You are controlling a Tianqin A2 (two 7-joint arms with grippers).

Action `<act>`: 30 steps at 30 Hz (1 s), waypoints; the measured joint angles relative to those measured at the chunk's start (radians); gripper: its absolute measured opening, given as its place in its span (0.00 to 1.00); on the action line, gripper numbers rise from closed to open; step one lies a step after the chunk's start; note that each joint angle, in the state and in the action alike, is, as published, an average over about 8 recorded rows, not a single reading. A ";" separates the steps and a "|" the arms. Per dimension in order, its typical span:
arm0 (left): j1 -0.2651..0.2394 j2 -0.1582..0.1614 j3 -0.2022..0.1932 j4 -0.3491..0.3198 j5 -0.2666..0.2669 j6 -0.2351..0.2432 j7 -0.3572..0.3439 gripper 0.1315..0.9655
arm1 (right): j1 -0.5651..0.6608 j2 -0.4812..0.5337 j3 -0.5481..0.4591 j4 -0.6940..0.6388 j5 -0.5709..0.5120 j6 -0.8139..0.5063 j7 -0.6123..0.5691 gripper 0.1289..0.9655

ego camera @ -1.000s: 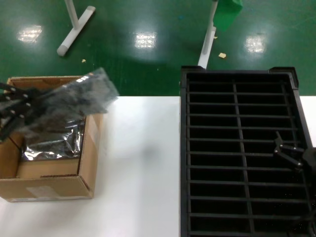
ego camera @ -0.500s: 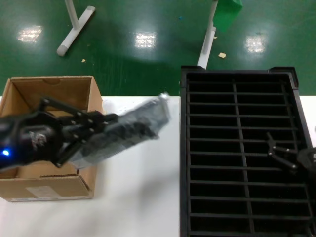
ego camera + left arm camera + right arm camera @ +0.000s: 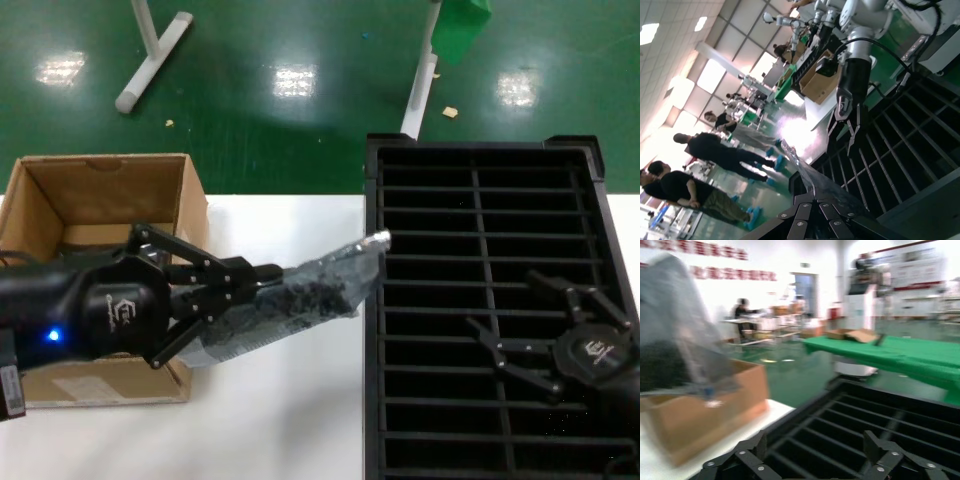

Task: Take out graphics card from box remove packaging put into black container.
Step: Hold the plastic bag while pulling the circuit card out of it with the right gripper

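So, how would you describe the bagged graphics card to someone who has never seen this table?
Start at the brown box on the white table. Beside it, the left hand grips the graphics card, dark inside its crinkly silver packaging, pointing toward the black container.

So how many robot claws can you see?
2. The left gripper is above the white table beside the box, holding the bagged graphics card. The right gripper hangs open over the black container.
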State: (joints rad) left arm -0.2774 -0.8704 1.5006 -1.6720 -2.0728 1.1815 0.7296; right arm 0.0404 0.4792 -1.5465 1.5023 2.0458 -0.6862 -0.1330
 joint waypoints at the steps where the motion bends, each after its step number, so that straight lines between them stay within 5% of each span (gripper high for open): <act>1: -0.003 0.001 0.003 0.002 -0.001 0.004 0.003 0.01 | 0.009 0.012 -0.004 -0.013 0.011 -0.035 -0.004 0.77; 9: 0.001 0.013 0.021 0.001 -0.015 0.020 -0.012 0.01 | 0.096 0.076 -0.036 -0.112 0.062 -0.216 0.002 0.59; 14: -0.018 0.024 0.050 0.020 -0.047 0.090 -0.010 0.01 | 0.138 0.093 -0.050 -0.170 0.076 -0.273 0.012 0.47; 22: -0.120 0.065 0.119 0.150 -0.062 0.226 0.059 0.01 | 0.171 0.129 -0.065 -0.241 0.126 -0.405 0.049 0.26; 30: -0.190 0.099 0.160 0.259 -0.049 0.303 0.126 0.01 | 0.173 0.158 -0.075 -0.263 0.172 -0.503 0.112 0.11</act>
State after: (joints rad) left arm -0.4670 -0.7713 1.6601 -1.4129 -2.1214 1.4843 0.8558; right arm 0.2137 0.6371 -1.6212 1.2389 2.2179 -1.1887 -0.0213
